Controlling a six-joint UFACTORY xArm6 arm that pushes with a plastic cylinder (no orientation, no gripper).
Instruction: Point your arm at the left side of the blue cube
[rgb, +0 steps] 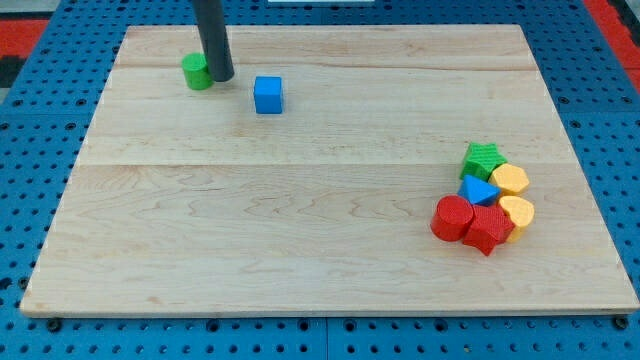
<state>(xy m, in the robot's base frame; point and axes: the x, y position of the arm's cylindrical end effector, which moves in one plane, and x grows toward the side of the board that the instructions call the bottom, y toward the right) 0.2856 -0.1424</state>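
Note:
The blue cube sits on the wooden board near the view's top left. My tip is to the left of the cube, with a small gap between them. The dark rod runs up out of the view's top. A green cylinder stands just left of the tip, partly hidden by the rod.
A cluster of blocks lies at the view's right: a green star, a blue triangle, two yellow blocks, a red cylinder and a red star-like block. Blue pegboard surrounds the board.

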